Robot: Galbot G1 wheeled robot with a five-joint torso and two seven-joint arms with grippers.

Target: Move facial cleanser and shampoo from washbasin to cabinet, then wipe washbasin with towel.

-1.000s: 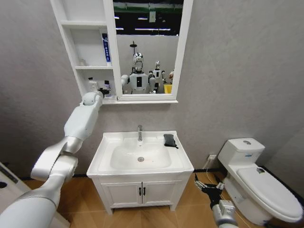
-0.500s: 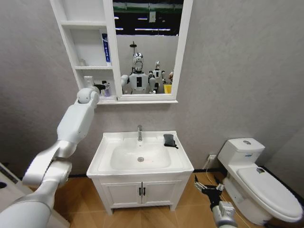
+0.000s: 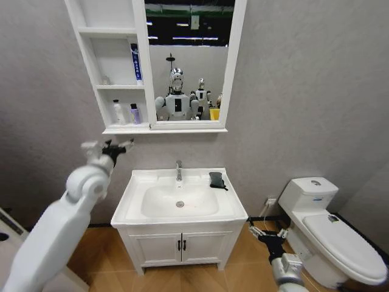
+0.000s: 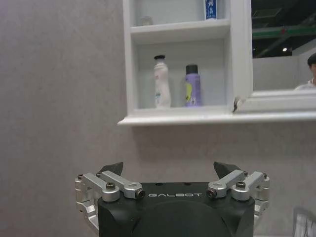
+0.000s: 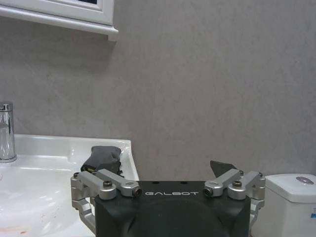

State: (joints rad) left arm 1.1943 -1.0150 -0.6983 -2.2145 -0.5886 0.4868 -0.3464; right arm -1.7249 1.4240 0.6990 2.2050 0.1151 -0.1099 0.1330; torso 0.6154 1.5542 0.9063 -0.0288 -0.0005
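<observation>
Step in hand: placing of bottles judged finished; wiping not yet begun.
White bottle with dark cap (image 4: 161,82): upright on the lowest open shelf of the white wall-mounted cabinet (image 3: 107,80), just beside the purple bottle with black cap (image 4: 192,85); apart, not touching.
Blue-and-white tube (image 3: 135,62): upright on the middle shelf, against the mirror panel's frame.
Left gripper (image 3: 109,148): empty, fingers spread apart, held in the air at about 7 o'clock below the cabinet's lowest shelf, clear of the ledge.
Right gripper (image 3: 268,233): empty, fingers spread apart, hanging low between the floor vanity and the white toilet (image 3: 331,230), at about 4 o'clock from the basin.
Small dark grey-black folded towel (image 3: 216,179): flat on the rim of the white rectangular ceramic washbasin (image 3: 180,200), at 2 o'clock from the oval bowl, right of the chrome tap (image 3: 179,170); untouched.
Washbasin top: no bottles visible on it.
Next move, as judged: lower the left gripper beside the vanity; only then reach to the towel, probably with the right gripper as the nearer one; approach from above, fingers astride the fold, closing low enough to gather the cloth without striking the ceramic rim or the wall behind.
</observation>
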